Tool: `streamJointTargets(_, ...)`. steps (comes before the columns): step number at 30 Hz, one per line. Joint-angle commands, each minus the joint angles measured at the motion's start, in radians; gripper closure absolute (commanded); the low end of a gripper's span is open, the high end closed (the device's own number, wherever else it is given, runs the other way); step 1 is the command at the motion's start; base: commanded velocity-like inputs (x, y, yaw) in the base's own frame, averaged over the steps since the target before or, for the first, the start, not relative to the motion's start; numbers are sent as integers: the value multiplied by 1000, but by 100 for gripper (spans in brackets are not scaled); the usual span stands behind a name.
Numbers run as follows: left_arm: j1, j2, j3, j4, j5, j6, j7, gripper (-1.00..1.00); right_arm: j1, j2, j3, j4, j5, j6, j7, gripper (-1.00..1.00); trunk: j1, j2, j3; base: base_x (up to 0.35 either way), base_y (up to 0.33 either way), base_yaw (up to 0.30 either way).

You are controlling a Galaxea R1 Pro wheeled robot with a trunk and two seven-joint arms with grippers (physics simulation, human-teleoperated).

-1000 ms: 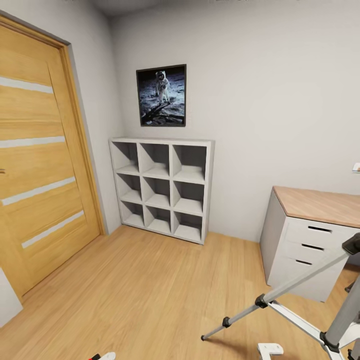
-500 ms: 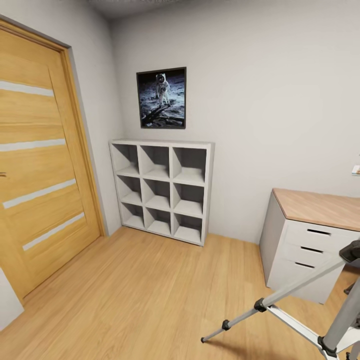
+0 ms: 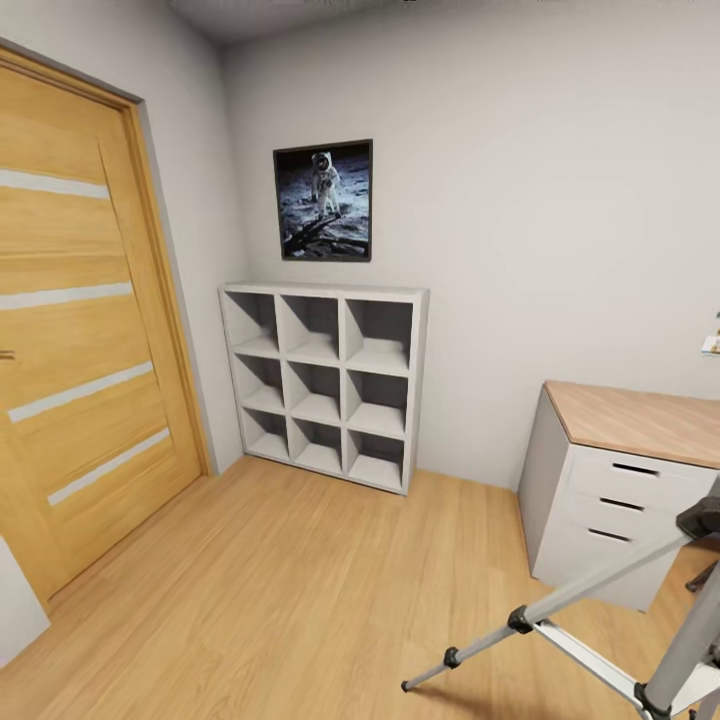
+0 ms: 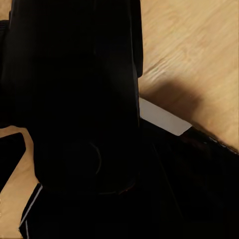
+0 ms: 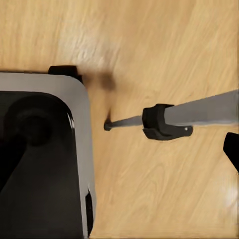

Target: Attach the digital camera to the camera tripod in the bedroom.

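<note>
One tripod leg [image 3: 520,620] beside desk [image 3: 610,500]

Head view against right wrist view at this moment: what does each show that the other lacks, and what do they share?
Head view alone: the wooden door, framed astronaut picture, white cube shelf and wood-topped grey desk. Right wrist view alone: a grey-edged black body close to the floor. Shared: the light wood plank floor and a thin silver leg of the camera tripod with its black joint.

Matt silver metal camera tripod [image 3: 590,585] legs with black plastic joints, smooth light wood floor [image 3: 280,590], wood-topped desk [image 3: 640,420]
</note>
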Motion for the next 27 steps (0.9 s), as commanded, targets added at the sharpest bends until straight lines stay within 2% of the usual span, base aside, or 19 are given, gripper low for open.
streamJointTargets(1, 15, -3, -10, 0, 2, -3, -6, 100, 7, -1, 3, 3, 6, -8, 0, -100, -4, 7, 2, 0, 0, 0)
streamJointTargets(10, 46, 0, -10, 0, 3, -5, -16, 100, 14, 6, 3, 2, 58, -10, 8, -100, -38, 70, 30, 0, 0, 0)
streamJointTargets(27, 48, 0, -10, 0, 3, -5, -16, 100, 15, 5, 4, 2, 69, -10, 12, -100, -104, 189, 84, 0, 0, 0)
